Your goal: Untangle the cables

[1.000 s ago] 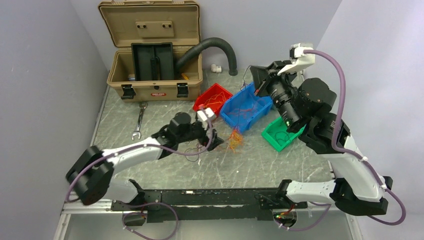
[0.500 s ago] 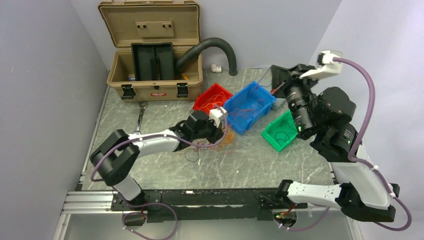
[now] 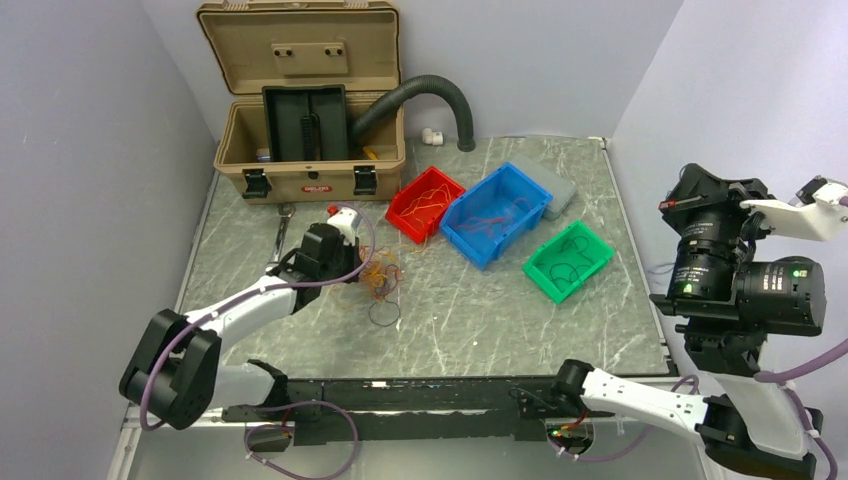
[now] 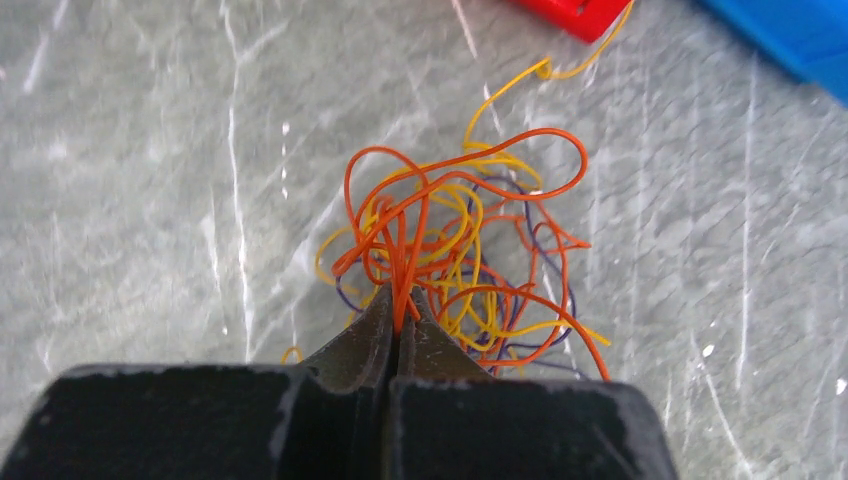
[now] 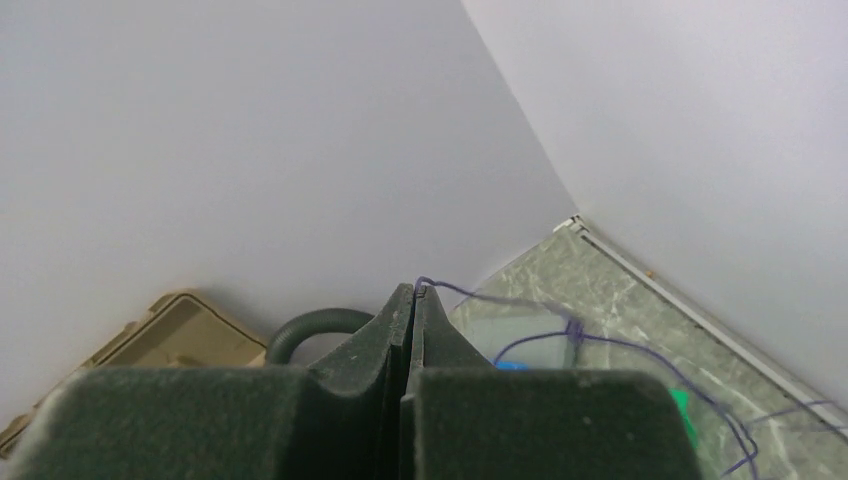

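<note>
**On a grey-green marbled table in a lavender-walled corner, two robot arms each pinch thin wire**

At far left, a plain lavender wall point(image 3: 90, 150) rises beside the table point(image 3: 470, 320), whose stone-patterned top has pale veins. At the back left corner stands an open tan case point(image 3: 300, 165) with its lid upright. A black ribbed hose point(image 3: 440, 92) arches from the case down to the table. In front of the case a wrench point(image 3: 279, 240) lies flat.

The left arm point(image 3: 240, 300) reaches low across the table from the near left. The left gripper point(image 4: 400, 318) is pressed together, nipping several orange strands of the cables point(image 4: 460, 255). These form a loose tangle of orange, yellow and dark purple wire lying on the table left of centre, just in front of the fingertips. A small black wire loop point(image 3: 384, 313) sticks out from the tangle just nearer the camera.

Right of the tangle, three open bins sit in a slanting row. The red bin point(image 3: 408, 212) holds yellowish wires, the blue bin point(image 3: 478, 243) holds red ones, and the green bin point(image 3: 545, 280) holds dark ones. A flat grey pad point(image 3: 558, 188) lies behind the blue bin.

At far right, the right arm point(image 3: 745, 290) is raised beyond the table's edge, against the right wall point(image 3: 720, 90). The right gripper point(image 5: 413, 292) is also closed, with a purple wire point(image 5: 600, 343) caught at its tip. The wire trails down to the right over the table. A black rail point(image 3: 400, 395) runs along the near edge.
</note>
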Tool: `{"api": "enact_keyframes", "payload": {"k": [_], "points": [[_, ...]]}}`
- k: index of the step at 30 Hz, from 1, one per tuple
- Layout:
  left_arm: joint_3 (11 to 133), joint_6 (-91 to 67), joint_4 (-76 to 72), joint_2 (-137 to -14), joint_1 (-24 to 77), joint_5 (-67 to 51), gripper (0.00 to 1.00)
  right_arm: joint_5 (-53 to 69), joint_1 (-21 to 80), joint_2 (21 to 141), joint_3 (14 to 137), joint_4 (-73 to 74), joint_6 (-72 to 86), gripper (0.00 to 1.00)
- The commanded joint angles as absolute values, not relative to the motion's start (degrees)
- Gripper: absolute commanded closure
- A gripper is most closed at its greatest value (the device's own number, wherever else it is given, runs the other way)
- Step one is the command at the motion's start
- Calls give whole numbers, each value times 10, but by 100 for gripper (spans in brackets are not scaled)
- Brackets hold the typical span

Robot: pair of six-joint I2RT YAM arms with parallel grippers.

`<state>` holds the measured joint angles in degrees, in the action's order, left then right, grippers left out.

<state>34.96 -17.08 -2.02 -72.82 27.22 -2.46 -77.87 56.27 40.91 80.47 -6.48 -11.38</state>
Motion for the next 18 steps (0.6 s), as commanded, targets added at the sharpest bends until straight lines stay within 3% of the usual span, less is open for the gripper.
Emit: {"api": "enact_keyframes", "payload": {"k": [1,8,18], "points": [[311,-167,-59,-675,272,-9,100,-807,563,442,824,23,-82,100],[244,-158,-115,-575,272,-9,100,-800,563,462,734,-91,-166,100],[232,-156,-120,-552,272,-7,100,-739,549,525,762,18,-96,100]]}}
